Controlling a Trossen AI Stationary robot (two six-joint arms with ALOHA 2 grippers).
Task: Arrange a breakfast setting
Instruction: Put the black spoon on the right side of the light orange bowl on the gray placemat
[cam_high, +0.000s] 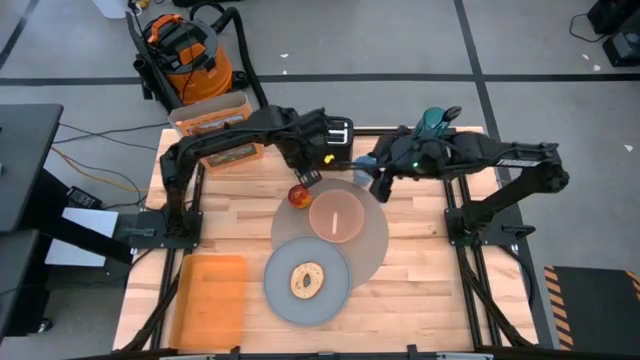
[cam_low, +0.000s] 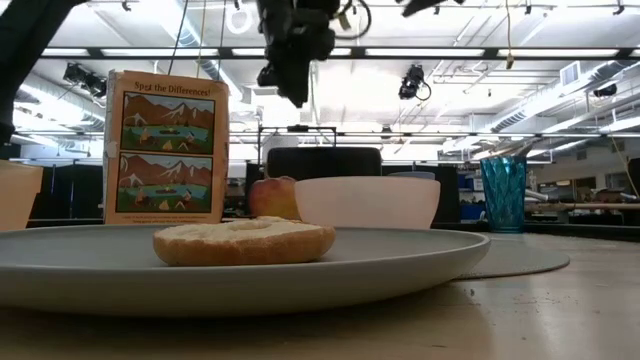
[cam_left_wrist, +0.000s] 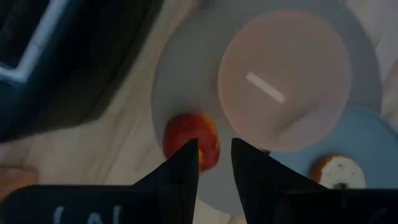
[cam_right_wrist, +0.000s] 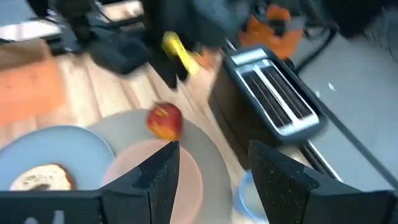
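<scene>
Red round apple (cam_high: 298, 195) is sitting on the taupe mat's (cam_high: 372, 250) edge, the empty, part-open left gripper (cam_high: 308, 180) hovering above, a gap only the low view is showing.

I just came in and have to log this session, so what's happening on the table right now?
A two-armed robot is laying out breakfast. The left hand hovers part-open well above the red apple, which sits at the edge of the large round taupe mat. The right hand is open and empty at the mat's far edge. A translucent pink bowl stands on the mat, and a bagel lies on the smaller grey plate overlapping it.
</scene>
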